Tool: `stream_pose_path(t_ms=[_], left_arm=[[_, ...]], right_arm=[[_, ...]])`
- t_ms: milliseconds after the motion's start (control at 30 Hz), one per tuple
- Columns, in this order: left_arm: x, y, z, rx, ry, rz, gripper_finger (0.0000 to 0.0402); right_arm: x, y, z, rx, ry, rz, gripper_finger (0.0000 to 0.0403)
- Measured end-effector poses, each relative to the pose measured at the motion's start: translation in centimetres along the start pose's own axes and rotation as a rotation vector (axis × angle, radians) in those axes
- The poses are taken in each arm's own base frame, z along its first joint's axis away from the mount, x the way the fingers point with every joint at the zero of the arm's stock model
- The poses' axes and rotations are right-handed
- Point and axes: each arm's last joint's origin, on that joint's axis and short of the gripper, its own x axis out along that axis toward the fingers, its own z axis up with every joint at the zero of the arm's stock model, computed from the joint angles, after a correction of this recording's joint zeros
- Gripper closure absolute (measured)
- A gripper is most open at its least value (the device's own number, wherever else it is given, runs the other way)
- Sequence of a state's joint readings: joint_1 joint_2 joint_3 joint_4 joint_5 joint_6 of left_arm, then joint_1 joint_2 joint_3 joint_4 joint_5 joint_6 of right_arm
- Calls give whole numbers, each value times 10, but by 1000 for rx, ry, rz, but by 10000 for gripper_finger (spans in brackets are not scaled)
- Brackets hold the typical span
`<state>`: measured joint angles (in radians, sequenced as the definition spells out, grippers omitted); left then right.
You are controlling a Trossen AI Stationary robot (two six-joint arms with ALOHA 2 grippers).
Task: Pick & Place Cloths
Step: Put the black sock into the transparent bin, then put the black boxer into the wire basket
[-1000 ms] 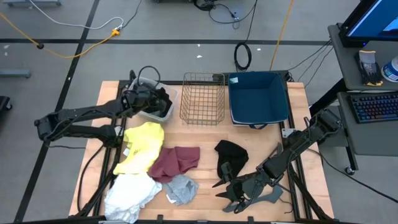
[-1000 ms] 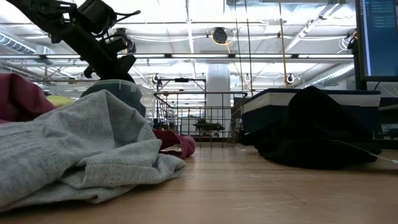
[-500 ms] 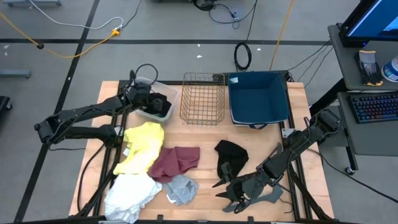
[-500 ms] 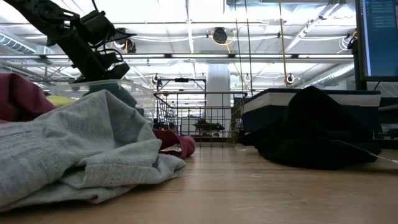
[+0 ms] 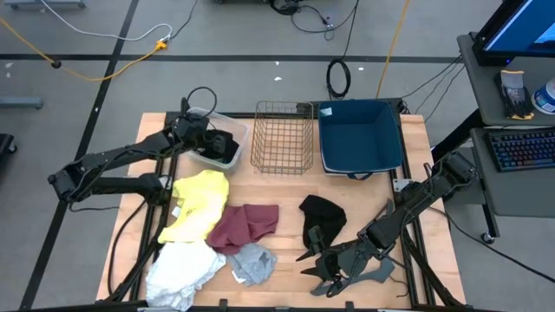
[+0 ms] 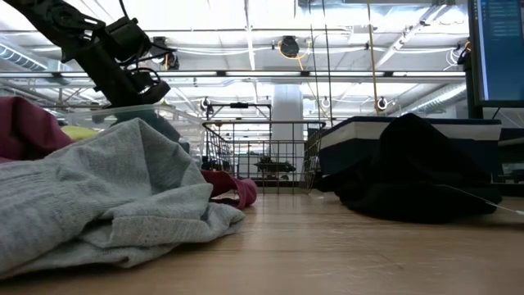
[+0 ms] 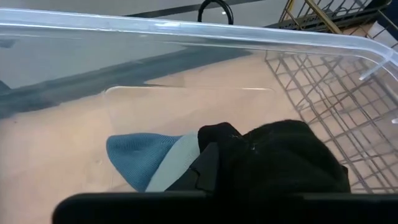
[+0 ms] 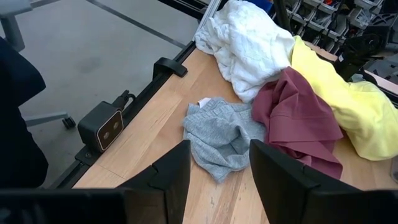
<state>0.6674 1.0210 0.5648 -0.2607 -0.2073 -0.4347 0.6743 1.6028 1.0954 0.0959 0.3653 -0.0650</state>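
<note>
Cloths and tools at one moment of sorting. Left tool (image 5: 217, 144) is lowered into a clear plastic bin (image 5: 236, 131) at the far left of the worktop (image 5: 286, 186); it is almost closed. Directly beneath and ahead of this tool a grey-blue cloth (image 7: 135, 158) lies on the bin's floor, partly hidden by a dark mass at the tool itself. To the tool's side stand a wire basket (image 5: 283, 105) and, past that, a blue bin (image 5: 360, 139). Right tool (image 8: 219, 149) hovers near the front edge of the worktop, its fingers apart and nothing between them. Just ahead of it lies a light grey cloth (image 8: 221, 134), crumpled. Beyond that, touching it, is a maroon cloth (image 8: 298, 121), which overlaps a yellow cloth (image 8: 348, 102) farther off. A white cloth (image 8: 245, 40) is heaped at the worktop's edge, against both the maroon and the yellow. A black cloth (image 5: 323, 215) lies close behind the right tool, between it and the blue bin.
</note>
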Motion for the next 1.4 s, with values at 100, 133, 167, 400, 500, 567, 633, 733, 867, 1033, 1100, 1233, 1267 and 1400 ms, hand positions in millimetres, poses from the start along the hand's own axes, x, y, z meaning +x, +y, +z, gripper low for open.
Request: stream_pose_path(t_ms=[100, 133, 167, 400, 500, 567, 633, 733, 867, 1033, 1100, 1233, 1267, 1400], left_arm=[[0, 0, 0, -21, 4, 1, 355], [0, 0, -1, -23, 7, 2, 345], [0, 0, -1, -26, 8, 1, 335], [0, -1, -3, -67, 53, -67, 258], [0, -2, -4, -73, 75, -89, 233], [0, -2, -4, -72, 90, -111, 221], [-1, -4, -4, -82, 105, -139, 213], [-6, -7, 4, -91, 115, -150, 209], [-17, -10, 18, -64, 140, -135, 216], [-29, -14, 29, -48, 173, -121, 227], [-33, -16, 33, -46, 174, -124, 230], [-40, -22, 38, -35, 169, -146, 231], [-41, -25, 39, -33, 165, -157, 231], [-50, -37, 43, -2, 153, -218, 231]], right_arm=[[0, 0, 0, 1, 0, 0, 248], [0, 0, 0, 1, 0, 0, 248], [0, 0, 0, 1, -1, 0, 248], [0, 0, 0, 1, -1, 0, 248], [0, 0, 0, 1, -1, 0, 248], [0, 0, 0, 1, -1, 0, 248], [0, 0, 0, 1, -1, 0, 248], [0, 0, 0, 1, -1, 0, 248], [0, 0, 0, 1, -1, 0, 248], [0, 0, 0, 1, -1, 0, 248], [0, 0, 0, 1, -1, 0, 248], [0, 0, 0, 1, -1, 0, 248], [0, 0, 0, 1, -1, 0, 248], [0, 0, 0, 0, 3, 0, 248]])
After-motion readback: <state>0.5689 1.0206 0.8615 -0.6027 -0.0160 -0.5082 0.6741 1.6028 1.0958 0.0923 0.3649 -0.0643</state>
